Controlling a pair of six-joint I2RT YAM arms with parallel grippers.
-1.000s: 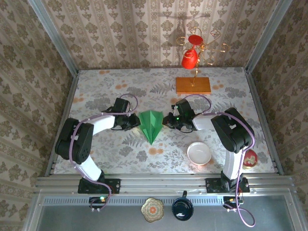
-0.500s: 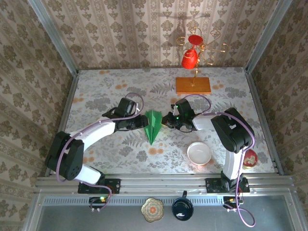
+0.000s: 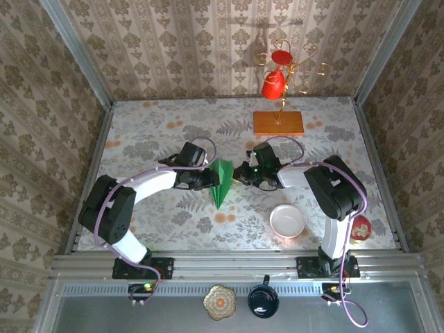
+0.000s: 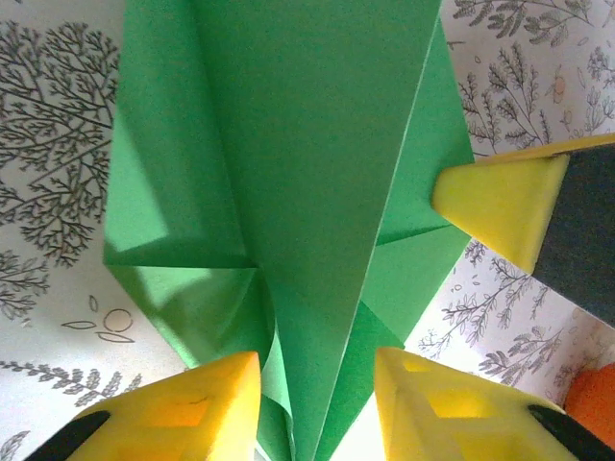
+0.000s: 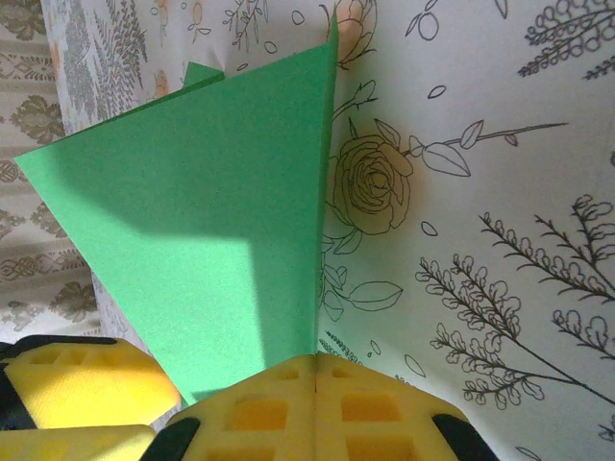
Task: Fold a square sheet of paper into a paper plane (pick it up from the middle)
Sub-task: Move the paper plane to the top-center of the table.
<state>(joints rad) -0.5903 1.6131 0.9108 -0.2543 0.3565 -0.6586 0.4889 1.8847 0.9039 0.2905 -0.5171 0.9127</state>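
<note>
Swung in from the left over the last second, left pincer (image 3: 208,179) now at the left half of the paper plane (image 3: 220,182), with the paper narrowed from a broad kite to a slim dart. From the left wrist, yellow foam fingers (image 4: 183,418) spread apart, straddling the raised centre fold without clamping it. Just across the fold, right pincer (image 3: 240,173) pressed together, apparently pinching the edge of the right wing and holding that flap tilted up off the cloth. Judged to be mid-fold: bringing the two halves together along the centre crease, wings not yet shaped. Next move likely calls for pressing the left half flat and stroking along the crease toward the near tip while keeping the right pinch steady, lightly enough not to slide or crumple the sheet. Thin matte bright green paper, crisp straight creases, overlapping triangular layers, sharp point aimed at the near edge, lying mid-table between the arms. Underneath, table (image 3: 152,139) covered in pale floral cloth, smooth and flat. Near right, round white bowl (image 3: 287,221). Far right, orange wooden slab (image 3: 278,123) carrying a gold wire stand with red cups (image 3: 274,84).
</note>
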